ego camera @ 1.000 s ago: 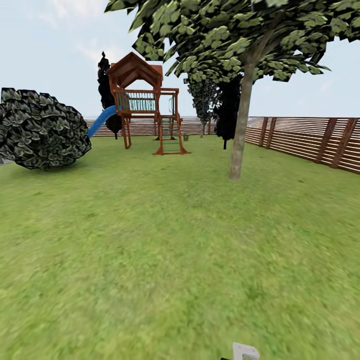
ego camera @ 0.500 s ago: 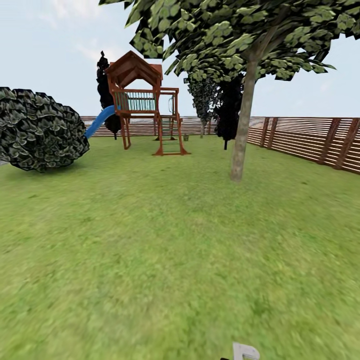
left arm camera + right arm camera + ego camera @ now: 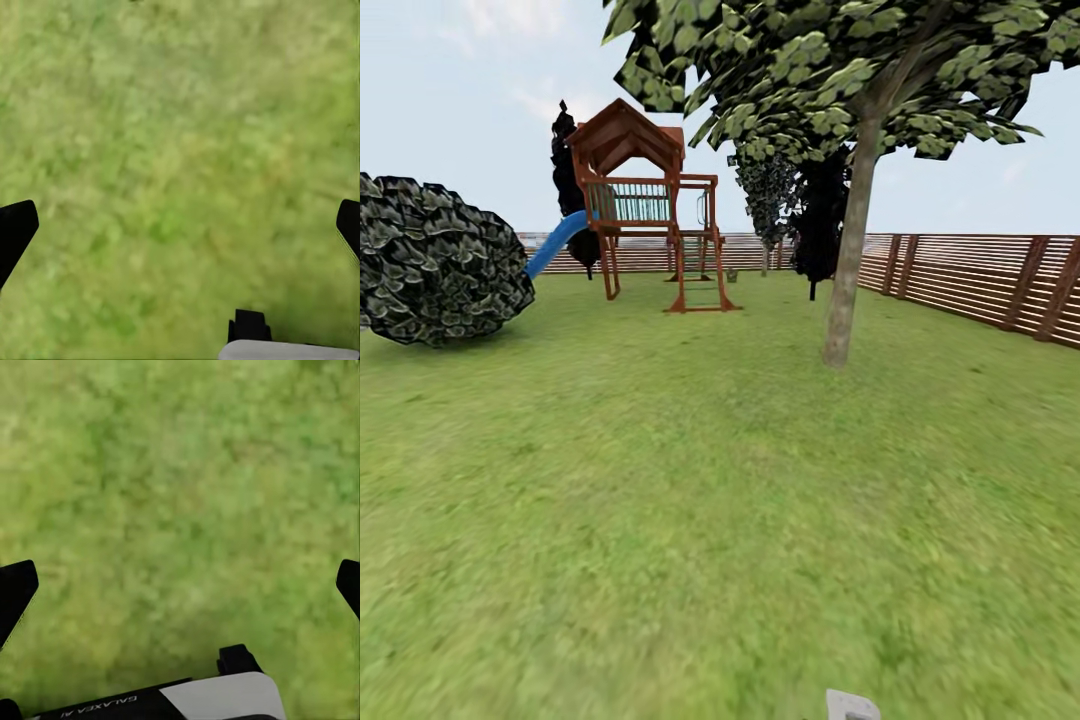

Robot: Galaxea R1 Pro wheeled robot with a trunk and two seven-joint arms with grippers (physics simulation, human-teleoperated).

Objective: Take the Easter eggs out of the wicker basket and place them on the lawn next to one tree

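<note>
**In transit over the lawn; no egg in hand, nothing placed yet**

Scene, large to small: the lawn (image 3: 690,520) takes the lower head view, closed at the back and right by the slatted fence (image 3: 980,275) of the garden; a light-leaved tree (image 3: 848,250) stands ahead to the right; a dark round bush (image 3: 440,262) sits at left; a wooden play tower with a blue slide (image 3: 645,200) stands at the back; darker trees (image 3: 815,215) rise behind it near the fence; a small dim object (image 3: 731,274) by the tower's foot is too small to name, so I cannot say whether it is the wicker basket.

Progress, as a judgement: no egg lies on any visible grass, so the task looks unstarted, with all three eggs left to fetch and set down.

Grippers: left gripper (image 3: 180,225) spread wide, dark tips at the frame edges, bare grass between; right gripper (image 3: 180,585) likewise wide and holding nothing.

Change from earlier frames: whole head view shifted; bush slid left, near tree sits slightly right and larger; reads as camera and base advancing, not the things moving.
</note>
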